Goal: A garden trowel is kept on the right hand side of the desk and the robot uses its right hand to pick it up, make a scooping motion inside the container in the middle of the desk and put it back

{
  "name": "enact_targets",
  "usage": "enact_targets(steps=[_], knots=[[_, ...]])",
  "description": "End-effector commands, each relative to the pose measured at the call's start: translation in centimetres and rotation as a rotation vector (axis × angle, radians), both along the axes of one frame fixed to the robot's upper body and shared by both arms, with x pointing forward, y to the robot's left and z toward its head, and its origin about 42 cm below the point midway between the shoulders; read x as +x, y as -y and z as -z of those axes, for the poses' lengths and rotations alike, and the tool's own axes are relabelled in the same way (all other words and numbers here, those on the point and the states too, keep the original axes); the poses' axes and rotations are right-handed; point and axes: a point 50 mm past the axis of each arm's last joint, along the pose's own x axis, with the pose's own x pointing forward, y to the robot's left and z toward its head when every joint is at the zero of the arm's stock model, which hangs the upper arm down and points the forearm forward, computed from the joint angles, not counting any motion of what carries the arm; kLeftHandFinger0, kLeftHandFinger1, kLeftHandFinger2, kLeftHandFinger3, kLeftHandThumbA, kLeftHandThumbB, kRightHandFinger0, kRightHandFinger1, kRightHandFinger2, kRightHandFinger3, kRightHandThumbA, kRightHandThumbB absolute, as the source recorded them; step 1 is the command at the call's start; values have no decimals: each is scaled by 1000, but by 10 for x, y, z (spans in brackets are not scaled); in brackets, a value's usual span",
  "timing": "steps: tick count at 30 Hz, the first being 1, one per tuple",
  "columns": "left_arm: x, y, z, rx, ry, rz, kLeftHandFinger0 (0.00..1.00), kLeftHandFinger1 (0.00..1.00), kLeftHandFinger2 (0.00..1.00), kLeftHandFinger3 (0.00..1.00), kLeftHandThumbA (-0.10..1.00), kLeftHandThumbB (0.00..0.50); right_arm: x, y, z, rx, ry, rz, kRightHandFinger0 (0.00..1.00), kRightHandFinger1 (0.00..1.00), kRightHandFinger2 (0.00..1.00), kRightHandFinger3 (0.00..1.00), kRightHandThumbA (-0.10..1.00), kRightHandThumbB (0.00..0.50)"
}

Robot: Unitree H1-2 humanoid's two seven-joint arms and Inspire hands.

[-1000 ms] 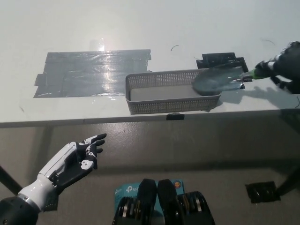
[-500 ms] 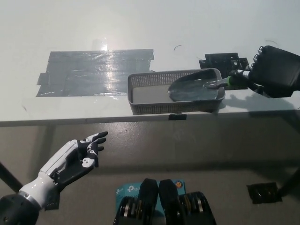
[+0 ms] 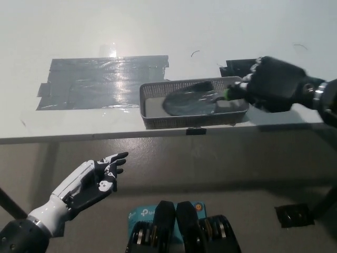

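Nearest, at the near left and below the desk edge, found the white left hand (image 3: pixel 92 182), released, with fingers apart and holding nothing, well apart from everything on the desk (image 3: pixel 158 31). On the floor at the near right, saw a small black floor patch (image 3: pixel 295 215).

Farther, on the near edge of the desk, noted a small black tab (image 3: pixel 196 131), just under the container (image 3: pixel 152 118). Found this container just behind the edge, in the middle of the desk: a grey mesh basket, with its long side along the edge.

Inside it saw the dark blade of the garden trowel (image 3: pixel 189 100), over the middle and left part of the basket, with the tip to the left. Could not tell whether the blade touched the bottom or stayed a little above it. Followed the green handle (image 3: pixel 231 94) over the right end of the container into the black right hand (image 3: pixel 274 84), clenched around that handle, just beside the right wall of the basket.

Left of the container and a little farther, saw a wide grey tape patch (image 3: pixel 100 81), flat on the desk and shining under the light. Behind the far right corner of the container, noted a black tape mark (image 3: pixel 237 67), partly hidden by the right hand.
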Motion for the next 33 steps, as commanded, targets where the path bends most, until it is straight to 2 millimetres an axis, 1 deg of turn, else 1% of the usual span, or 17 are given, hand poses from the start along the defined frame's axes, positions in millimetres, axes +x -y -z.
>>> enact_targets(steps=[1, 2, 5, 6, 9, 10, 14, 15, 17, 20, 21, 23, 24, 27, 29, 30, 33], knots=[[6, 3, -13, -4, 38, 27, 1000, 1000, 1000, 1000, 815, 241, 14, -24, -36, 17, 89, -40, 0, 0, 101, 42, -100, 23], [7, 4, -13, -6, 40, 28, 1000, 1000, 1000, 1000, 808, 235, 16, -28, -34, 29, 92, -48, 0, 0, 6, 67, -100, 9], [7, 4, -13, -6, 40, 29, 1000, 1000, 1000, 1000, 812, 246, 16, -40, -31, 53, 71, -60, 0, 0, 99, 9, -100, 15], [7, 4, -14, -6, 40, 28, 1000, 1000, 1000, 1000, 811, 245, 16, -44, -29, 63, 63, -68, 0, 0, 142, 0, -100, 92], [6, 5, -15, 0, 39, 31, 1000, 1000, 1000, 1000, 816, 237, 14, -52, -24, 81, 29, -65, 0, 0, 6, 2, -100, 280], [6, 4, -15, 2, 39, 31, 1000, 1000, 1000, 1000, 821, 239, 14, -51, -21, 122, -12, -43, 0, 0, 22, 19, -100, 285], [2, 5, -10, 1, 31, 36, 1000, 1000, 1000, 1000, 821, 229, 11, -37, -9, 297, -80, 58, 0, 0, 163, 137, -100, 327], [2, 5, -9, 4, 26, 35, 1000, 1000, 1000, 1000, 822, 231, 11, -31, -7, 335, -86, 89, 0, 1, 191, 246, -100, 304], [1, 5, -7, 2, 26, 36, 1000, 1000, 1000, 1000, 815, 231, 10, -20, -8, 394, -109, 138, 0, 13, 272, 61, -100, 308], [0, 3, -7, 1, 26, 30, 1000, 1000, 1000, 1000, 813, 239, 10, -15, -13, 434, -107, 160, 0, 115, 474, 157, -100, 319], [0, 3, -7, -2, 28, 32, 1000, 1000, 1000, 1000, 809, 233, 11, -11, -18, 454, -98, 170, 0, 125, 503, 192, -100, 359], [0, 3, -5, -3, 29, 30, 1000, 1000, 1000, 1000, 813, 249, 12, -1, -40, 556, -94, 170, 0, 202, 623, 456, -100, 217], [0, 4, -5, 2, 29, 31, 1000, 1000, 1000, 1000, 818, 245, 11, 1, -53, 577, -88, 181, 0, 256, 668, 514, -100, 228], [0, 5, -5, -4, 27, 30, 1000, 1000, 1000, 1000, 808, 226, 12, 6, -87, 743, -70, 178, 0, 236, 621, 498, -100, 99], [0, 5, -4, -2, 26, 27, 1000, 1000, 1000, 1000, 811, 227, 10, 7, -104, 854, -67, 185, 0, 285, 660, 469, -100, 116], [1, 5, -4, -1, 26, 28, 1000, 1000, 1000, 1000, 815, 223, 10, 8, -111, 892, -63, 171, 146, 414, 688, 456, -100, 117], [-1, 5, -3, -5, 24, 22, 1000, 1000, 1000, 1000, 822, 240, 9, 6, -143, 956, -66, 151, 0, 257, 523, 395, -100, 153]])
